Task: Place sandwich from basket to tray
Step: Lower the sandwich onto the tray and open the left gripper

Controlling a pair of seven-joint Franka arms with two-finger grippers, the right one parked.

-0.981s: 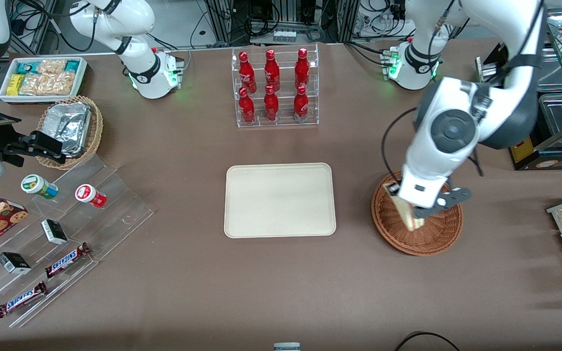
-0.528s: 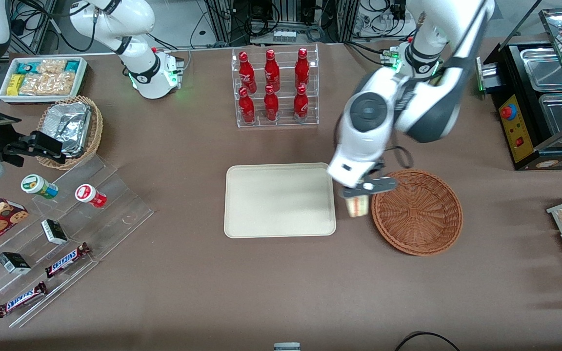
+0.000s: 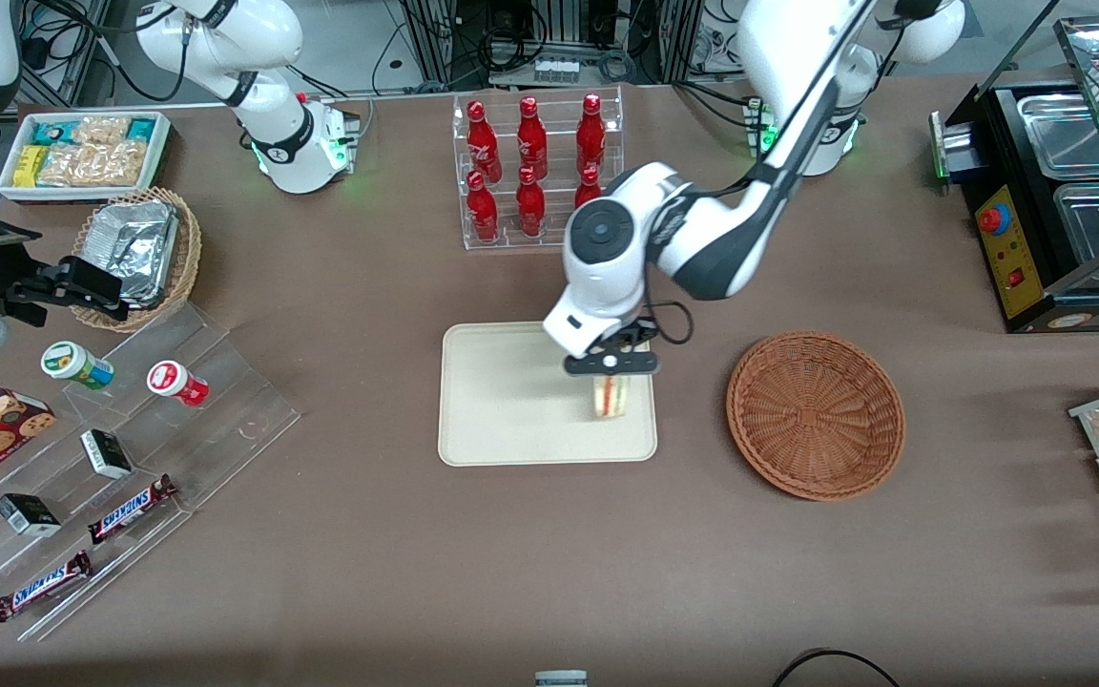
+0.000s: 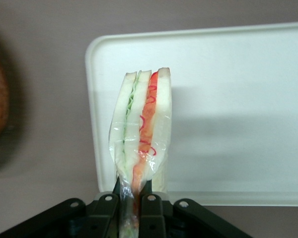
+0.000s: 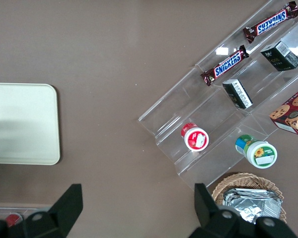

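My left gripper (image 3: 612, 366) is shut on the sandwich (image 3: 611, 396), a wrapped white-bread wedge with a red and green filling stripe. It holds the sandwich over the cream tray (image 3: 511, 401), at the tray's end nearest the basket. In the left wrist view the sandwich (image 4: 141, 131) hangs from the gripper (image 4: 134, 198) above the tray (image 4: 238, 109), near its rounded corner. The round reddish-brown wicker basket (image 3: 815, 414) lies empty beside the tray, toward the working arm's end of the table.
A clear rack of red bottles (image 3: 535, 172) stands farther from the front camera than the tray. A clear stepped stand (image 3: 111, 458) with snack bars and cups, a foil-filled tan basket (image 3: 139, 250) and a white snack bin (image 3: 84, 153) lie toward the parked arm's end.
My left gripper has carried the sandwich out of the basket, sideways across the table, and now holds it over the tray. The basket is left empty.
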